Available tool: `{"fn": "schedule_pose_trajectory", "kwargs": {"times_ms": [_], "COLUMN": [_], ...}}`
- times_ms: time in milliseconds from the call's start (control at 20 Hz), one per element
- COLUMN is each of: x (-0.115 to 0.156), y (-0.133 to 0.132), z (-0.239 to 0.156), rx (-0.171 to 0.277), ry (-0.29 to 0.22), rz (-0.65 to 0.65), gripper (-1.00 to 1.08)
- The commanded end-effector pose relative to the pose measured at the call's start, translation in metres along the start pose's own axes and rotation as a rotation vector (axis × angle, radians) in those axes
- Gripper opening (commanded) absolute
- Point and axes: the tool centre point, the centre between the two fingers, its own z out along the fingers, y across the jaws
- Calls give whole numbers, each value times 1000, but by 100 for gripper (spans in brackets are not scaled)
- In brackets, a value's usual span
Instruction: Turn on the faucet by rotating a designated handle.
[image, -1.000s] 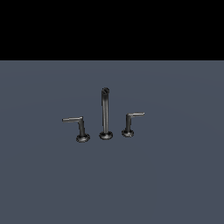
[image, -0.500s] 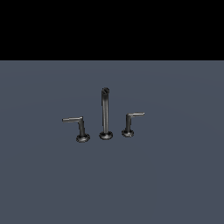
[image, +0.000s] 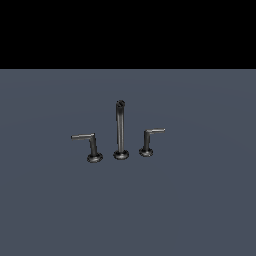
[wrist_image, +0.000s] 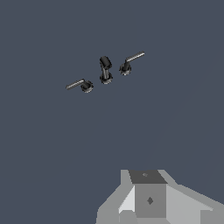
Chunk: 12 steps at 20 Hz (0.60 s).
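The faucet is a small dark glossy three-piece set on the grey floor. Its tall thin spout post (image: 120, 130) stands in the middle. The handle (image: 90, 145), the larger L-shaped lever with the longer arm and wider round base, stands on the exterior view's left. The smaller lever (image: 150, 141) stands on the right. The wrist view shows the handle (wrist_image: 81, 84), the spout (wrist_image: 105, 70) and the smaller lever (wrist_image: 130, 61) far off. Only a grey part of my gripper (wrist_image: 146, 194) shows at the wrist picture's edge, well away from the faucet. Its jaws are not distinguishable. It is out of the exterior view.
A flat dark grey floor (image: 190, 210) spreads around the faucet. A black band fills the upper part of the exterior view.
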Motion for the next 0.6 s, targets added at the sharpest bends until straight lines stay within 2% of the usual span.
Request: {"fn": "schedule_pose_trajectory", "kwargs": {"times_ms": [0,550], "x": [2,18], "y": [-11,-60], "z": [15,80], "rx": [0,2], "ry": [-1,-3], "rz": [53,280], "gripper": [-100,-100]}}
